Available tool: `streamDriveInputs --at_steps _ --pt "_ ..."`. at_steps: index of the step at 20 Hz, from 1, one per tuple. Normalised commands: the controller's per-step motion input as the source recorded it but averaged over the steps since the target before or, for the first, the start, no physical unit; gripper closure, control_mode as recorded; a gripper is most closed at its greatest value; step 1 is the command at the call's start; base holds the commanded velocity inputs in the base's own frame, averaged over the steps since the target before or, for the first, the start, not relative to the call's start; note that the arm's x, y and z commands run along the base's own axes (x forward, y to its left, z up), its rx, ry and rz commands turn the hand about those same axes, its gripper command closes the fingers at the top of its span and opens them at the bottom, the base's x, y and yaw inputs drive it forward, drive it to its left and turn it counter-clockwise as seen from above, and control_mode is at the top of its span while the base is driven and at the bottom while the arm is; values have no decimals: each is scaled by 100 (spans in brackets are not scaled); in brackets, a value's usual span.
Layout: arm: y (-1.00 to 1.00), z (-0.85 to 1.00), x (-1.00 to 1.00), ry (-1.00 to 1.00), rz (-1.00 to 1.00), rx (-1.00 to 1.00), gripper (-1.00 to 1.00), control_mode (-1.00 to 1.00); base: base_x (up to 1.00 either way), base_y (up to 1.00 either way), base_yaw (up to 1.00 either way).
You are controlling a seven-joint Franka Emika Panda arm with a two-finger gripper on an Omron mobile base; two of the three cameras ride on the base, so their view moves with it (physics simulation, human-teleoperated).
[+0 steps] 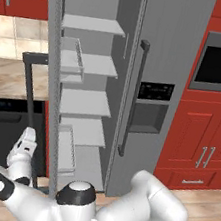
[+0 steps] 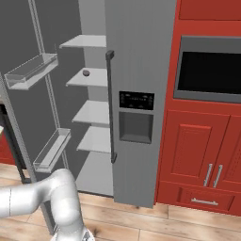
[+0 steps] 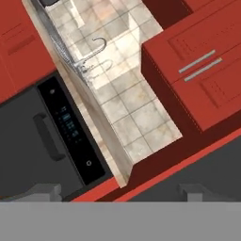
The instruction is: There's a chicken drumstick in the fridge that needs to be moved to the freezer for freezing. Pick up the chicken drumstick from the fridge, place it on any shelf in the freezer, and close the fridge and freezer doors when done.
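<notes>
We hold gripper (image 3: 113, 190) spread wide, empty, low left beside open freezer door (image 1: 50, 72) (handle side), likely for swinging it; drumstick not spotted.

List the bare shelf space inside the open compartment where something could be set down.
The top grey shelf, third shelf and fourth shelf look bare, bordered by the grey back wall and the shut door's edge. The second shelf holds a small dark round item toward its back.
</notes>
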Motion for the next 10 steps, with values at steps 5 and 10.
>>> streamDriveInputs --at_steps 5,10 --pt "0 -50 46 9 -26 -10 -100 -100 0 0 0" --pt "-13 -29 6 0 -24 -1 -100 -100 0 0 0"
